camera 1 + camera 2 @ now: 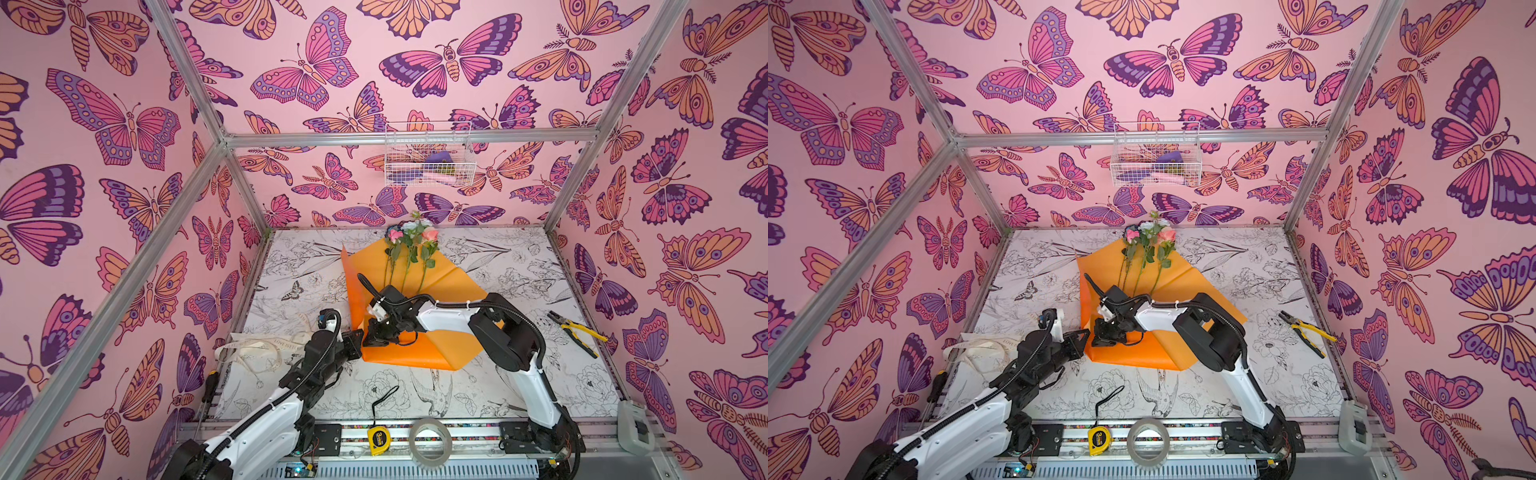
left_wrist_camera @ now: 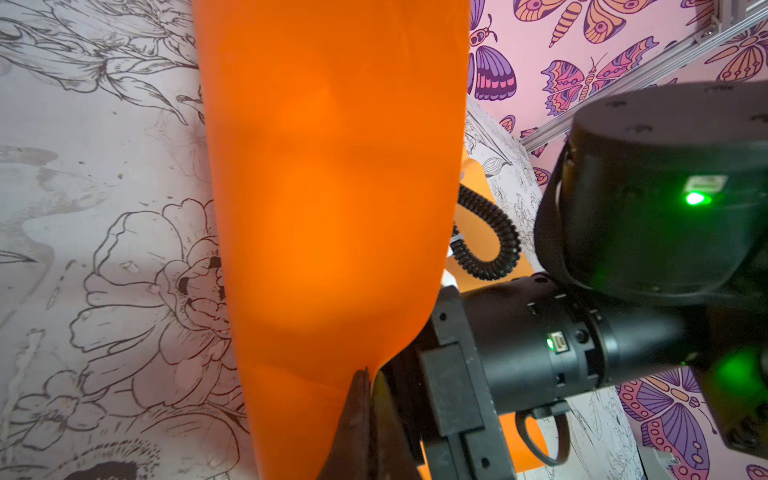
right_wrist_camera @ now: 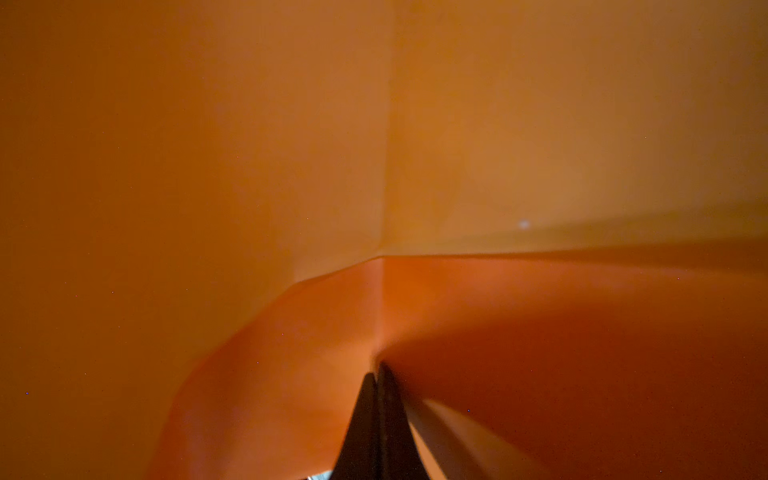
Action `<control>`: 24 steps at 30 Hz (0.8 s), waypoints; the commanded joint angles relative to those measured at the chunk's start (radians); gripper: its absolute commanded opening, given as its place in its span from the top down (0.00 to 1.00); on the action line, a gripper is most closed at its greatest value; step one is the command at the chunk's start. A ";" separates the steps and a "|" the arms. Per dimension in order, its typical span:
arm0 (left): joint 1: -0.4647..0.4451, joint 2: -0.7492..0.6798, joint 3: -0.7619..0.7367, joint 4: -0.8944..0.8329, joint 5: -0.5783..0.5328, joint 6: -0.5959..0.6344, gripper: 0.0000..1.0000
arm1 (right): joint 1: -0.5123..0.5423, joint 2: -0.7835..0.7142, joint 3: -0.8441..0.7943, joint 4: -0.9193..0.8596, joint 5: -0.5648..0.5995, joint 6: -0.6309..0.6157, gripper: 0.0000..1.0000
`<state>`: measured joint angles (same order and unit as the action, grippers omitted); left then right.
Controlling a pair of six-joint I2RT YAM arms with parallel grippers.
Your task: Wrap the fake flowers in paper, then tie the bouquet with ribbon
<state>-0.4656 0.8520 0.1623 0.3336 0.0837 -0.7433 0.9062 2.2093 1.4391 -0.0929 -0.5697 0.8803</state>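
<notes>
The bouquet of fake flowers (image 1: pixel 411 243) (image 1: pixel 1148 245) lies at the back of the table: several green-stemmed roses resting on a sheet of orange wrapping paper (image 1: pixel 446 347) (image 1: pixel 1142 353). The paper's left edge stands folded upward. My left gripper (image 1: pixel 360 337) (image 1: pixel 1087 332) (image 2: pixel 368 374) is shut on the paper's near left edge, and the sheet rises from its tips. My right gripper (image 1: pixel 375 338) (image 1: pixel 1102 337) (image 3: pixel 378 370) reaches across from the right, just beside it, and is shut on a fold of the same paper. Orange paper (image 3: pixel 374 166) fills the right wrist view. The lower stems are hidden behind the right arm.
A cream printed ribbon (image 1: pixel 257 349) lies loose at the table's left. Yellow-handled pliers (image 1: pixel 577 332) lie at the right. A screwdriver (image 1: pixel 210 386), a yellow tape measure (image 1: pixel 380 440), a tape roll (image 1: pixel 430 442) and a white device (image 1: pixel 633 428) sit along the front. A wire basket (image 1: pixel 428 160) hangs on the back wall.
</notes>
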 commanded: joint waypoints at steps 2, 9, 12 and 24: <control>-0.011 0.026 0.022 0.055 0.013 -0.007 1.00 | -0.003 0.030 -0.004 0.042 -0.019 0.045 0.94; -0.029 0.084 0.038 0.105 0.045 -0.005 1.00 | -0.010 -0.005 -0.050 0.017 0.046 0.037 0.94; -0.036 0.106 0.050 0.110 0.047 -0.001 1.00 | -0.024 -0.041 -0.059 -0.018 0.079 0.003 0.92; -0.043 0.224 0.083 0.177 0.081 0.021 1.00 | -0.090 -0.176 -0.089 -0.132 0.196 -0.085 0.85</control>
<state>-0.5037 1.0512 0.2256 0.4557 0.1371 -0.7410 0.8238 2.0880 1.3560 -0.1604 -0.4412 0.8360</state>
